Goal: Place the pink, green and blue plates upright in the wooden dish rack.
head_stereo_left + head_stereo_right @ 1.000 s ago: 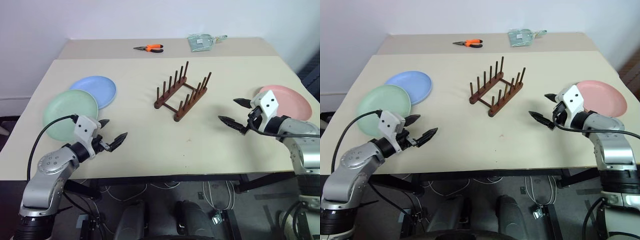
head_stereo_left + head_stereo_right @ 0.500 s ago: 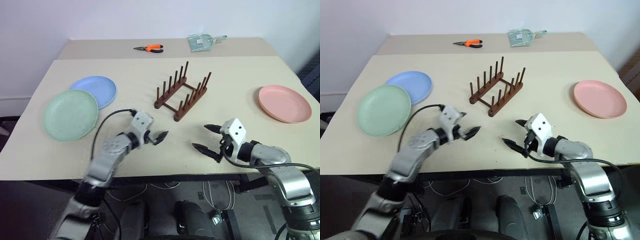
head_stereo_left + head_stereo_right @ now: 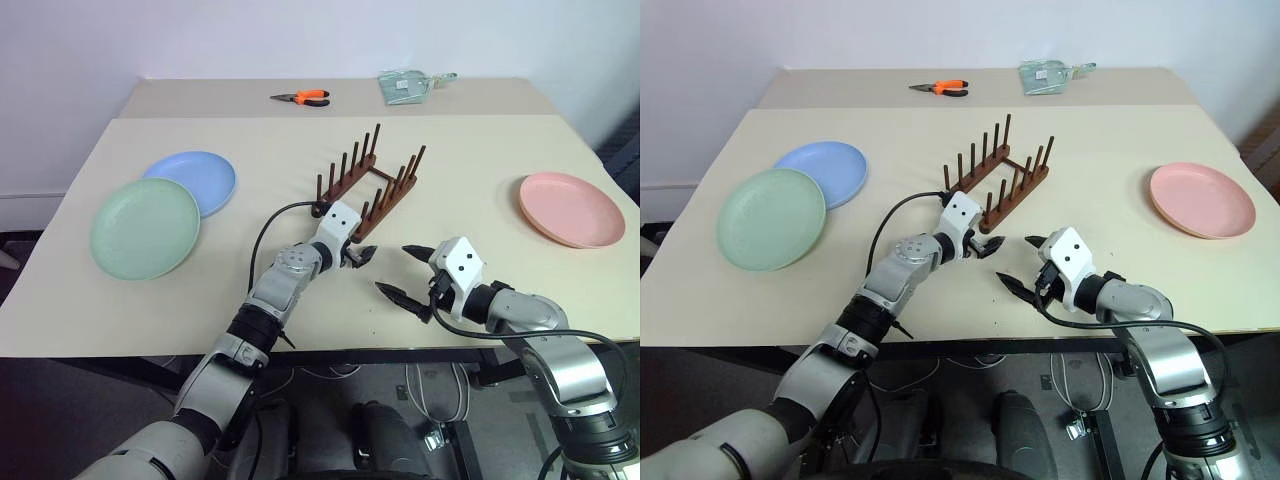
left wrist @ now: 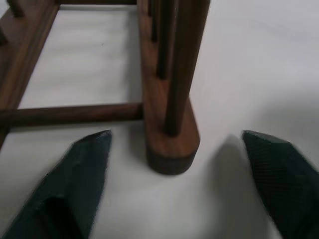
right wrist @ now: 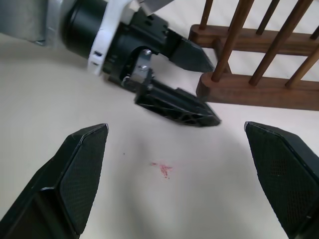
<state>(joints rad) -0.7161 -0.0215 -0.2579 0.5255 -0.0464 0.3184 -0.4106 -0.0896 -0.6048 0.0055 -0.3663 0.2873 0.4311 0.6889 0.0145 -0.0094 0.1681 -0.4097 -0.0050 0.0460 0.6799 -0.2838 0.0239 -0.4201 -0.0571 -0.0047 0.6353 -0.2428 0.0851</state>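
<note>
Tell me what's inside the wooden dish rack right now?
No plates: the wooden dish rack holds only bare pegs. The left gripper's open fingers straddle its near rail end. Nothing is covered.

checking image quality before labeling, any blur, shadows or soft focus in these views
Left wrist view: the wooden dish rack is soft, and the fingertips cast faint shadows on the table. Right wrist view: sharper, the left gripper crisp. Eye views: even light, no glare.
</note>
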